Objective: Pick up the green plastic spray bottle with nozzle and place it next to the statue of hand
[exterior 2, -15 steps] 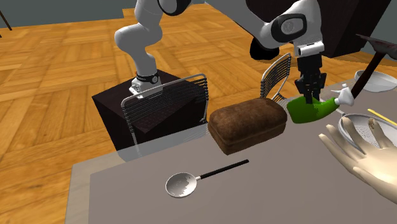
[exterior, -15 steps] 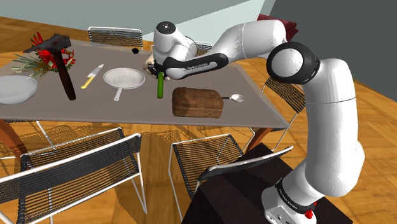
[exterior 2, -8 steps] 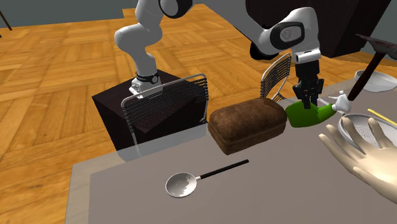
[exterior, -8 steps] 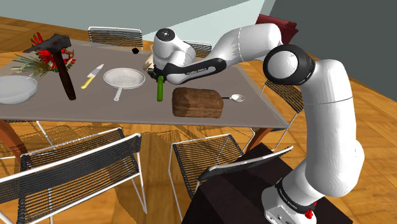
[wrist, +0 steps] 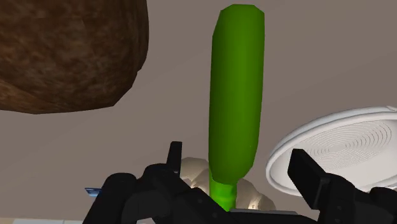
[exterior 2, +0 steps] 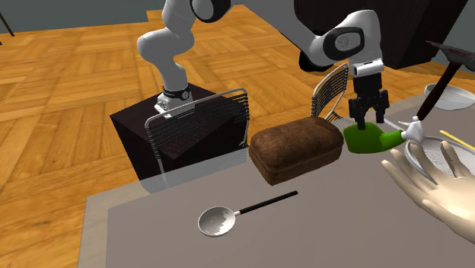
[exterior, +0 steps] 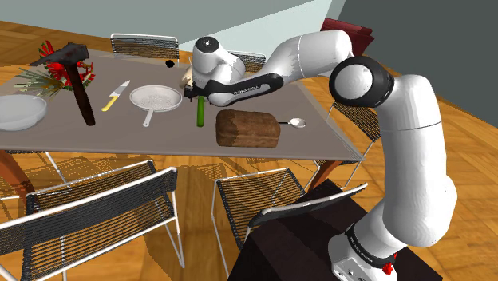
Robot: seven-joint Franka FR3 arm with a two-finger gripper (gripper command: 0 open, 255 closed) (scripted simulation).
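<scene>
The tool [exterior 2: 368, 116] hangs just above the bottle [exterior 2: 365, 140] with its jaws open. Seen from the wrist, its two fingers [wrist: 304, 173] stand well apart, one on either side of the bottle's narrow neck end, and neither looks to be touching it. It grips nothing.

The green bottle lies on its side on the grey counter [exterior 2: 304, 236]. Its thick end is close to the brown loaf [exterior 2: 295, 148], and its white nozzle [exterior 2: 415, 131] points away from the loaf towards the sieve [exterior: 156, 98]. The pale hand statue [exterior 2: 432, 189] lies just beside the bottle, its fingertips near the nozzle. From the wrist, the statue also shows directly under the tool, next to the bottle's neck. A spoon [exterior 2: 221, 221] rests on the counter on the loaf's other side, well apart from the bottle.
</scene>
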